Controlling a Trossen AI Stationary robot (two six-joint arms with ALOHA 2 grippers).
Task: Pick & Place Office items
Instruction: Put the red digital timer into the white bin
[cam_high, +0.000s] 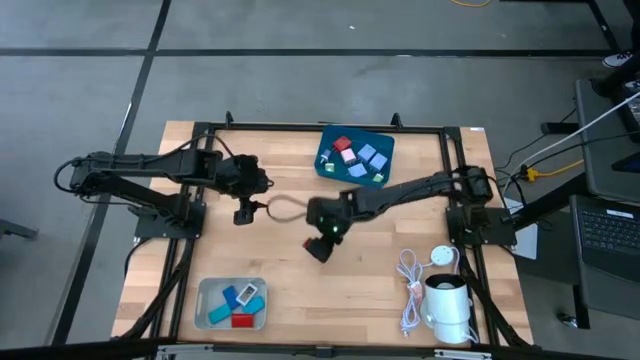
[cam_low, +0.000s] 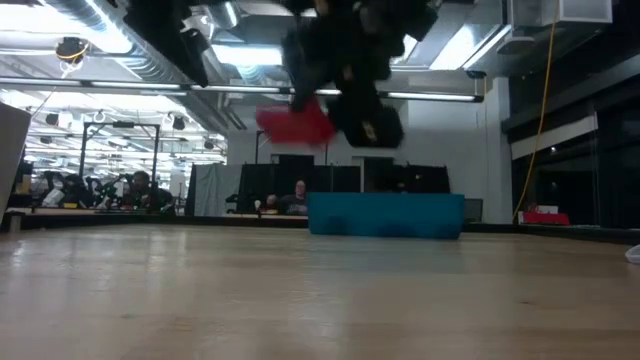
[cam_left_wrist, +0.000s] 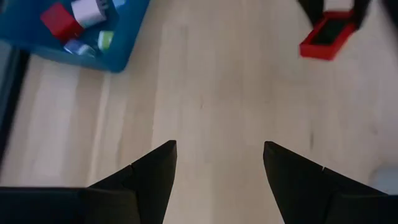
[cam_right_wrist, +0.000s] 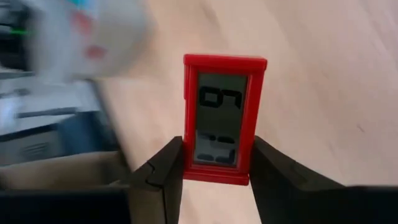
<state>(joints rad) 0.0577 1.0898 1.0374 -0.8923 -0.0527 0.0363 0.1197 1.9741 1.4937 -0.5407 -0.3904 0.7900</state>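
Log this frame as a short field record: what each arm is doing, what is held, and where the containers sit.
right gripper: jaws closed on a red piece with a grey display face, lifted off the table
left gripper: jaws open, empty, above bare wood
blue tray: far edge of table, holds several pieces
clear tray: near left corner, holds blue and red pieces
white cable and white cylinder: near right corner
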